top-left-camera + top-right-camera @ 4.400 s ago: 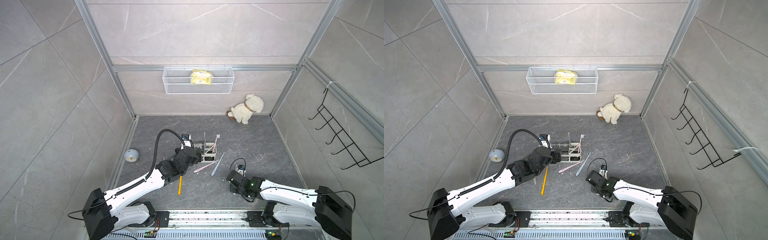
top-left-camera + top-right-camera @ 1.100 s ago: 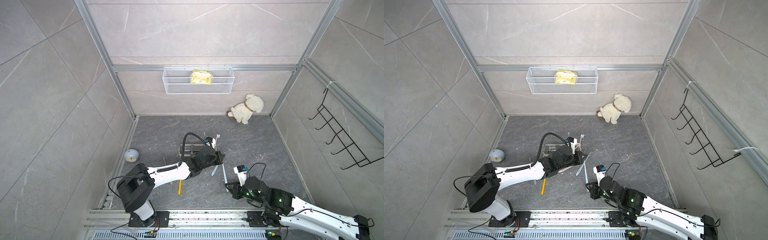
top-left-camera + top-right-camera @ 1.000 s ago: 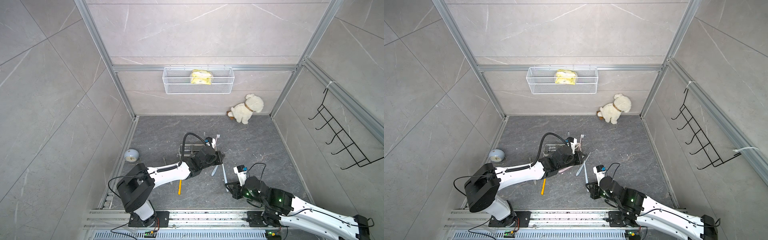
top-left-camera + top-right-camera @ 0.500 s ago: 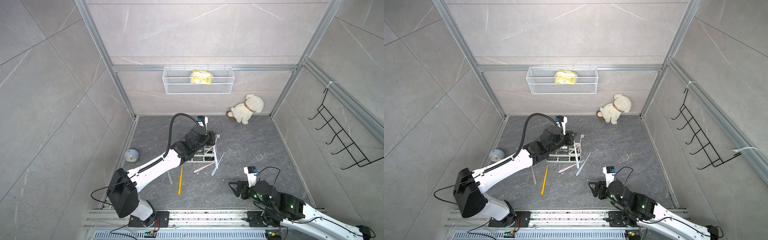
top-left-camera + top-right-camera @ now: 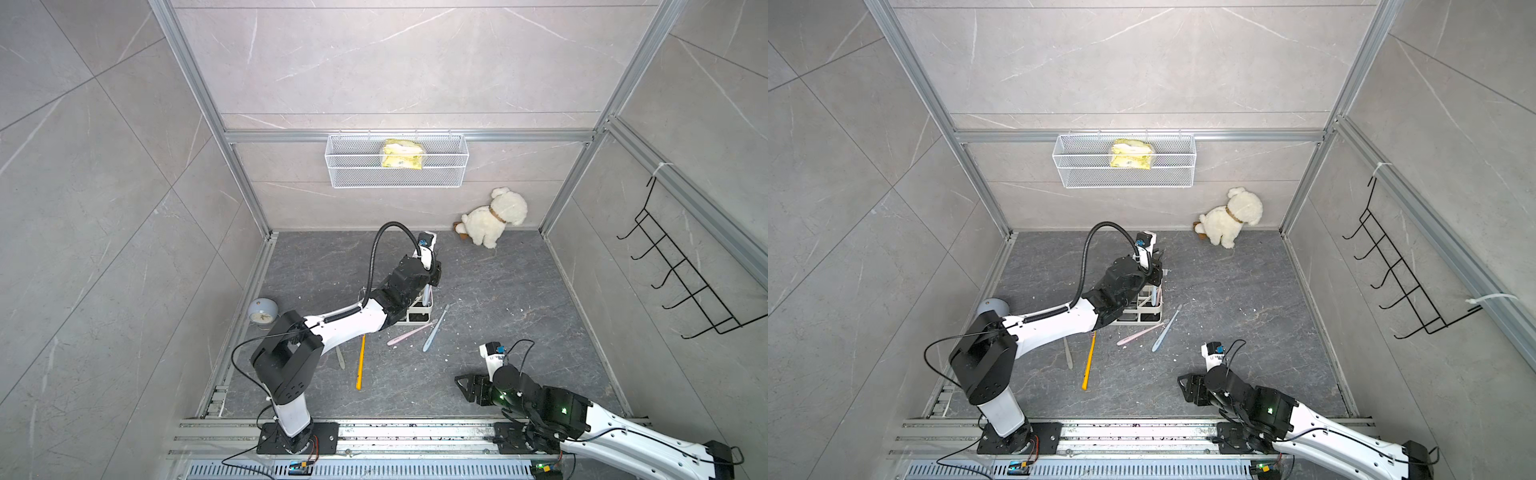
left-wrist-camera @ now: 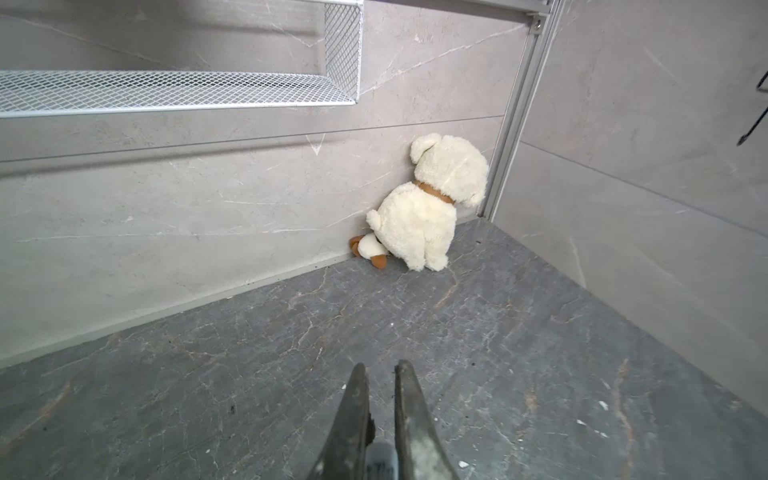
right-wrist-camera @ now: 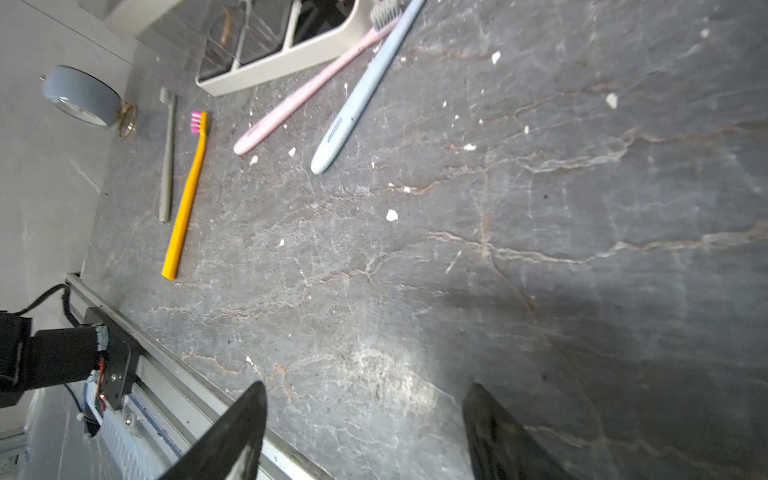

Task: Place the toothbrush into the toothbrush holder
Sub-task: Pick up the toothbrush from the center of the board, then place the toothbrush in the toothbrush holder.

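Left gripper [image 5: 1158, 270] is moving right over the far end of the toothbrush holder [image 5: 1142, 318], jaws pinched nearly together. In a top view a pale toothbrush [image 5: 1158, 297] hangs straight down from it into the holder's end compartment. Can't tell how deep it sits. In the left wrist view the fingers [image 6: 409, 415] have just a sliver of gap, with something pale wedged between them low down.

Right gripper [image 5: 463, 388] is down by the front rail, well apart from the holder. It's spread wide with nothing in it, and the right wrist view shows only bare surface between the two fingers [image 7: 239, 432].

The holder sits on the grey stone-look surface [image 5: 498, 316], mostly hidden under the left arm in both top views.

Four more brushes are lying flat on the surface:
- The pink toothbrush [image 7: 307, 89] and blue toothbrush [image 7: 357, 99] are just beside the holder, heads up near its corner.
- The yellow toothbrush [image 7: 187, 195] and grey toothbrush [image 7: 167, 158] lie side by side, a bit further toward the rail.

Other stuff: a small blue-grey clock [image 5: 262, 316] by the left wall and a plush dog [image 5: 492, 218] slumped in the back right corner. A wire basket [image 5: 397, 174] on the back wall holds a yellow packet [image 5: 402, 154].
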Available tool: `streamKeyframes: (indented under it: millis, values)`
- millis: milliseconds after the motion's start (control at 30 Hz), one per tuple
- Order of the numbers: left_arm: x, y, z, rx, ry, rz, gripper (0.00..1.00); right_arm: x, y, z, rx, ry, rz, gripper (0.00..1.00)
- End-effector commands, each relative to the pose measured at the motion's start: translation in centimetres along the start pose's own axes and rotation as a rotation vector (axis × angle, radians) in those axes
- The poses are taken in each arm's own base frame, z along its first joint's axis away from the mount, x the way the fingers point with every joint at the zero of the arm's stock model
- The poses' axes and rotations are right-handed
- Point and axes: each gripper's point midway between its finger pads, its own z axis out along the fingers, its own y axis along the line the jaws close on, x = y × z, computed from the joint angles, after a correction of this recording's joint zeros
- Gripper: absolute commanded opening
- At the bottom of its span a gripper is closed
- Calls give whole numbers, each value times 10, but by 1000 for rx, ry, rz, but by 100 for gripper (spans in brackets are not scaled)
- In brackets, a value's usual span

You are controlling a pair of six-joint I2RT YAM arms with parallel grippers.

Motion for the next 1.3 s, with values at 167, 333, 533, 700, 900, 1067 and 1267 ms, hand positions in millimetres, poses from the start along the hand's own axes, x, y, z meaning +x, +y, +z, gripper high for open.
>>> streamKeyframes:
  millis: [167,333,533,700,900,1067,1267]
  values:
    - [-37,6,-1,-50,-192,0,0,-11,26,6,-37,9,-55,76]
    - [-21,4,-6,-71,-210,28,0,-9,27,12,-43,9,-41,76]
    - [-12,0,-13,-120,-249,73,0,-10,24,12,-33,2,-37,76]
    - [1,-3,-15,-157,-279,90,0,-13,22,10,-22,-17,-35,76]
    - [13,6,-17,-201,-296,76,0,-17,21,11,-15,-34,-38,76]
    - [27,9,-19,-222,-296,72,0,-17,22,15,-9,-36,-43,76]
    - [41,12,-19,-231,-298,48,0,-15,20,20,8,-23,-49,76]
